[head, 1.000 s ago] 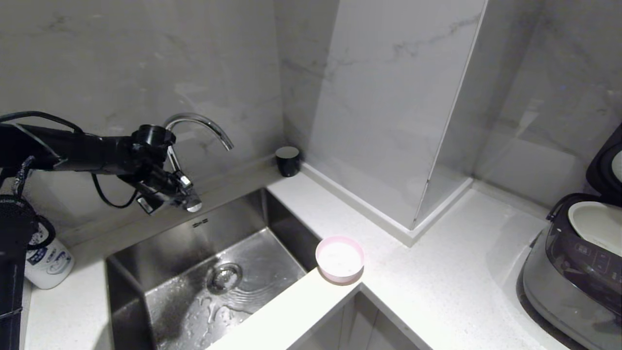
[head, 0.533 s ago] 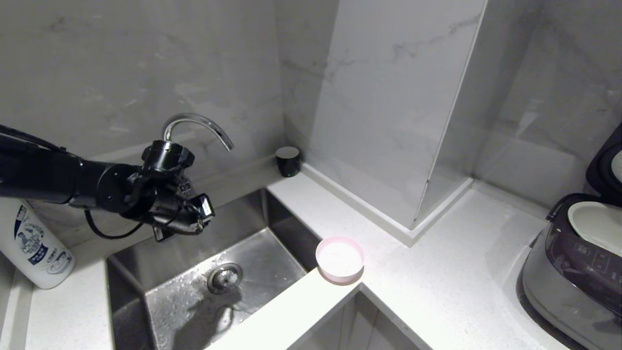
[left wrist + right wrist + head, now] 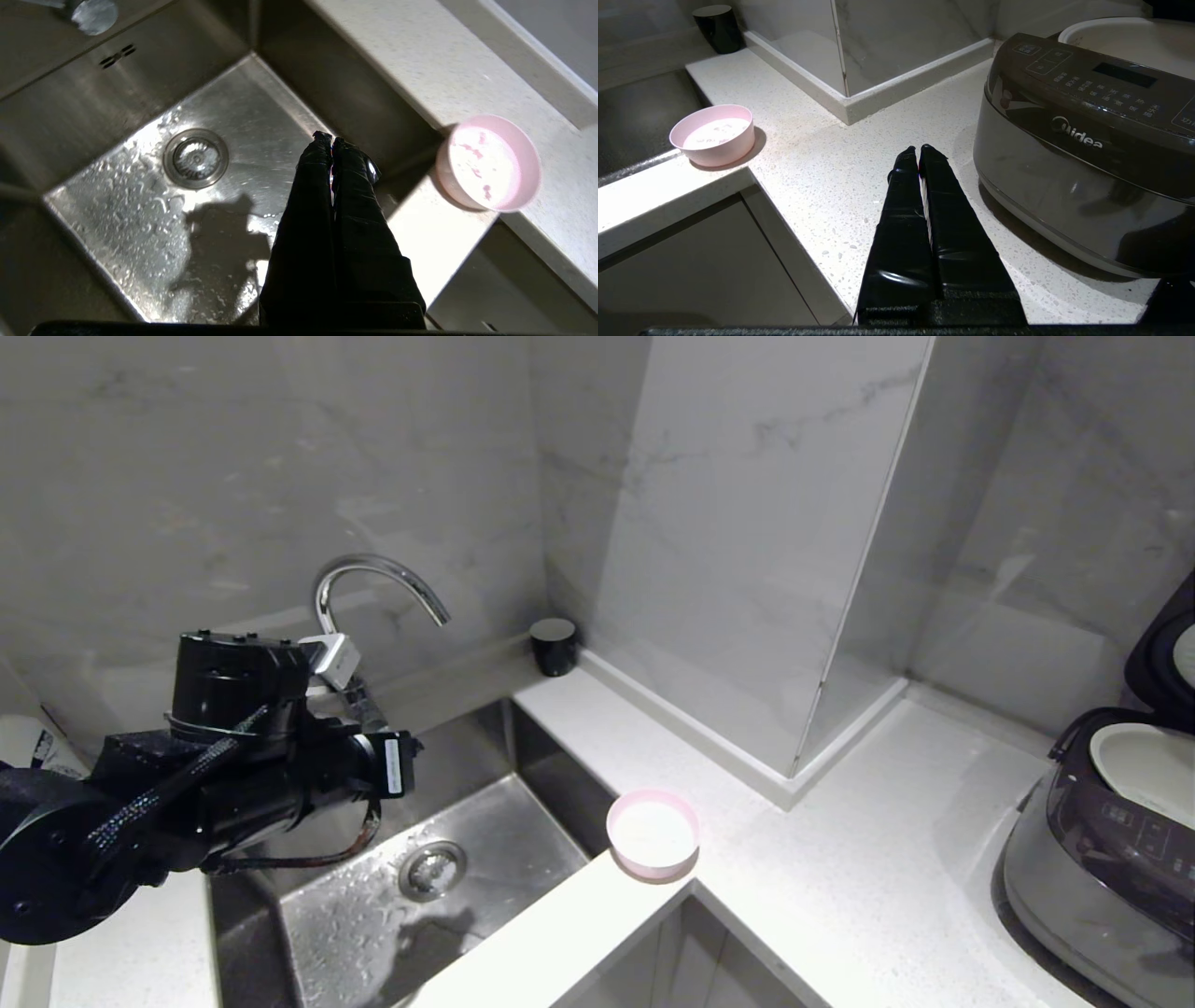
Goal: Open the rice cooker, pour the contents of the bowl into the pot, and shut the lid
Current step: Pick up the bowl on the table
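Looking down from the head view, the pale pink bowl [image 3: 653,833] sits right at the inner corner of the white speckled counter [image 3: 840,859], just beside the steel sink [image 3: 392,859], with the curved faucet [image 3: 378,581] behind it and a small black cup [image 3: 553,645] tucked against the marble wall. Nothing stands between the bowl and the rice cooker [image 3: 1102,859] over at the right edge, just bare counter. The cooker's lid [image 3: 1162,653] is up and the white pot [image 3: 1144,770] shows inside. The left gripper [image 3: 331,139] hangs over the sink with its fingers pressed tight together, holding nothing, and the bowl is well off to its side. The head view only shows the bulky black wrist of that arm, so you need the left wrist view to actually see the fingertips, plus the drain [image 3: 195,158] and the wet sink floor. The right wrist view gives what the others don't: the Midea front panel of the cooker up close, and the right gripper [image 3: 920,149] parked low over the counter between bowl and cooker, also clamped together and empty. Compared to a second ago, the left arm has swung away from the faucet and up toward the robot, and it now hides most of the white bottle [image 3: 28,747] at the left edge. Bowl and cooker haven't budged.
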`<state>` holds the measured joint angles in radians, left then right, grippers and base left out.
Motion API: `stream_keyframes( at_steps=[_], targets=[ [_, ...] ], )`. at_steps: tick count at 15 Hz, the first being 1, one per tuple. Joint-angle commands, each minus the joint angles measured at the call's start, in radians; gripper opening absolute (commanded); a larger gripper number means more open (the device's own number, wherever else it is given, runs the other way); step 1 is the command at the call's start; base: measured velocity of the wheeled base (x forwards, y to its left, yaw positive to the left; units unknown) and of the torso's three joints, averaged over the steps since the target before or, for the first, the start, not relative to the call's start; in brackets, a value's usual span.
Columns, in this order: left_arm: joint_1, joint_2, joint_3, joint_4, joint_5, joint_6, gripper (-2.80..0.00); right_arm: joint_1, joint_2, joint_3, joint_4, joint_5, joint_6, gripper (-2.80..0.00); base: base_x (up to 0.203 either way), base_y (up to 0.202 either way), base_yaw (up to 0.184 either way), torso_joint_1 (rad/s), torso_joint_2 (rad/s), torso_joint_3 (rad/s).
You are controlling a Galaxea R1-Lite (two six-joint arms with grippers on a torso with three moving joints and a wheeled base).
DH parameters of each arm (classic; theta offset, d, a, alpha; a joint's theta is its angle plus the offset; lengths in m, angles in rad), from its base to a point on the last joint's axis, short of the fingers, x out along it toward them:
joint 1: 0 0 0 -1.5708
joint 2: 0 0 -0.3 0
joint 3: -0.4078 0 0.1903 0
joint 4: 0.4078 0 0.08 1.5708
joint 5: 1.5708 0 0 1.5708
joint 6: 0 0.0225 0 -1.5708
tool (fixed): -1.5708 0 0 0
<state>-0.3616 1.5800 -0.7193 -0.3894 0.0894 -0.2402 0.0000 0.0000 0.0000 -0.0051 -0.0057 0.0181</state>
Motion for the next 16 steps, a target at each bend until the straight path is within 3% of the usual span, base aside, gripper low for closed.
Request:
stream_keyframes(
  at_steps=[1,5,8,11,14,16],
  targets=[
    [-0.043,-0.040,0.037,-0.011,0.002,0.005,-2.80,0.000,0.000,0.000,0.001,0.000,0.000,-2.80,0.000,0.000,0.000,0.000,0.00,0.000],
    [-0.107,-0.259,0.144,-0.014,0.020,0.053,-2.80,0.000,0.000,0.000,0.001,0.000,0.000,-2.80,0.000,0.000,0.000,0.000,0.00,0.000],
    [-0.087,-0.519,0.197,0.025,0.117,0.120,-2.80,0.000,0.000,0.000,-0.001,0.000,0.000,-2.80,0.000,0.000,0.000,0.000,0.00,0.000],
    [0.050,-0.773,0.229,0.088,0.222,0.256,-2.80,0.000,0.000,0.000,0.001,0.000,-0.001,-2.80,0.000,0.000,0.000,0.000,0.00,0.000],
    [0.247,-1.034,0.244,0.152,0.249,0.311,-2.80,0.000,0.000,0.000,0.001,0.000,-0.001,-2.80,0.000,0.000,0.000,0.000,0.00,0.000],
    [0.309,-1.178,0.264,0.204,0.243,0.327,-2.80,0.000,0.000,0.000,0.001,0.000,-0.001,-2.80,0.000,0.000,0.000,0.000,0.00,0.000]
  ],
)
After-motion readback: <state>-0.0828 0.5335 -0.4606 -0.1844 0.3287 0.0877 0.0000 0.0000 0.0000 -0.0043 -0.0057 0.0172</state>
